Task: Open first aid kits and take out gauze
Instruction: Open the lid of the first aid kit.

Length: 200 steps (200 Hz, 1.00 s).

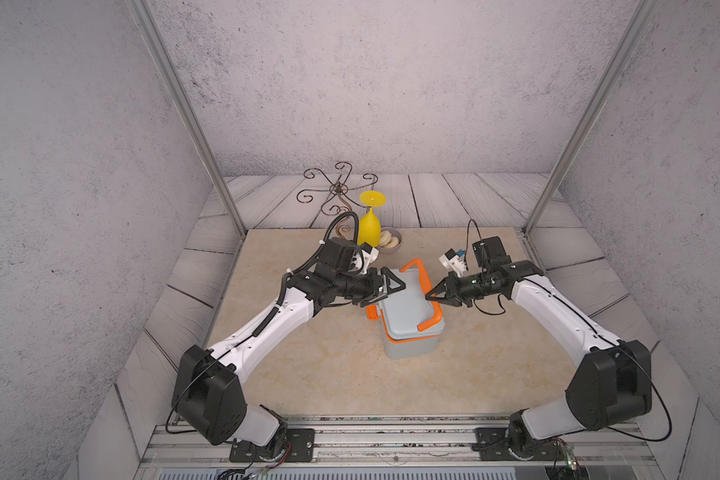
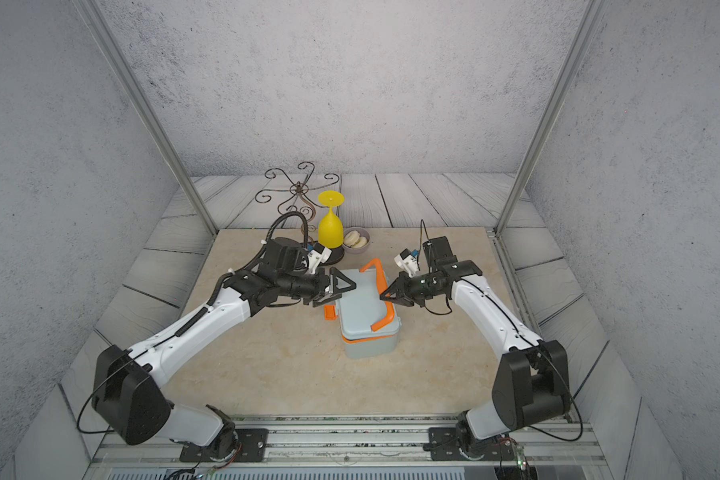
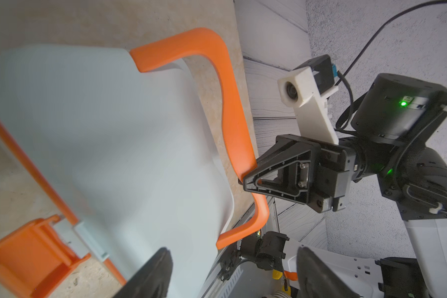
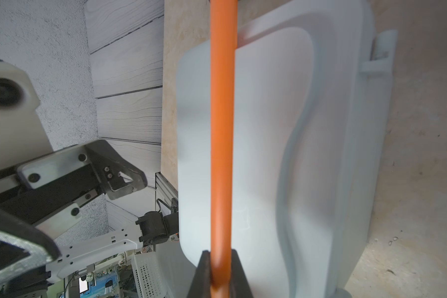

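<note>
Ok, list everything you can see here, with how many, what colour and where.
first aid kit: one, pale grey-blue, mid-table, lid down
handle: one, orange, along the lid's right side
latch: one, orange, on the kit's left side
glass: one, yellow, upside down, back of table
bowl: one, grey, beside the glass, holding pale slices
wire stand: one, dark, by the glass, at the back
table: one, beige
left fingers: two, black, open, above the lid
right fingers: two, black, shut on the handle
</note>
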{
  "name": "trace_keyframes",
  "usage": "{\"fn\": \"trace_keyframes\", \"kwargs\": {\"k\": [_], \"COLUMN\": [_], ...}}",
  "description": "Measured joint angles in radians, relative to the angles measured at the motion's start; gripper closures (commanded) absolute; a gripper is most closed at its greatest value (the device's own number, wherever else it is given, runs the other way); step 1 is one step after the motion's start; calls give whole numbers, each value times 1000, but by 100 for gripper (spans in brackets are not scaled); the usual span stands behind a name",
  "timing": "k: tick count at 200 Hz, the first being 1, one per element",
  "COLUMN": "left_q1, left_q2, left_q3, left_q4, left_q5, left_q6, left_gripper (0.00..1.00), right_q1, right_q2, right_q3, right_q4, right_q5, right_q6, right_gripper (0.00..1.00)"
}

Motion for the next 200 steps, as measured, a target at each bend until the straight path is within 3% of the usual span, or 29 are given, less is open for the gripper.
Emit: {"fn": "trace_keyframes", "kwargs": {"k": [40,77,89,134,165,200], "left_q1": [73,164,166,88,-5,-40], "left_q2": [-103,-151,-130,54,145,212], "left_q3": [-56,-99,-94,31,146,169], "left_q4": [-1,-90,-129,-347,-472,-547], "left_q5": [-42,-110,-126,-267,-389,-499], "left_q6": [-2,46,77,227,301,346], "left_gripper": [44,50,49,27,25,25], "right_q1": [-21,-60,-67,-77,-86,-113], "right_q2": [-84,-141,-146,-151,-155,-172], "right_q3": [-7,-80,-101,-130,-146,-182], "right_q4": [44,135,158,212,227,253], "right_q5": [-2,-39,-45,-62,-71,-94], "right_q6": [76,151,175,218,225,226], "right_gripper": [100,100,100,100,100,100]}}
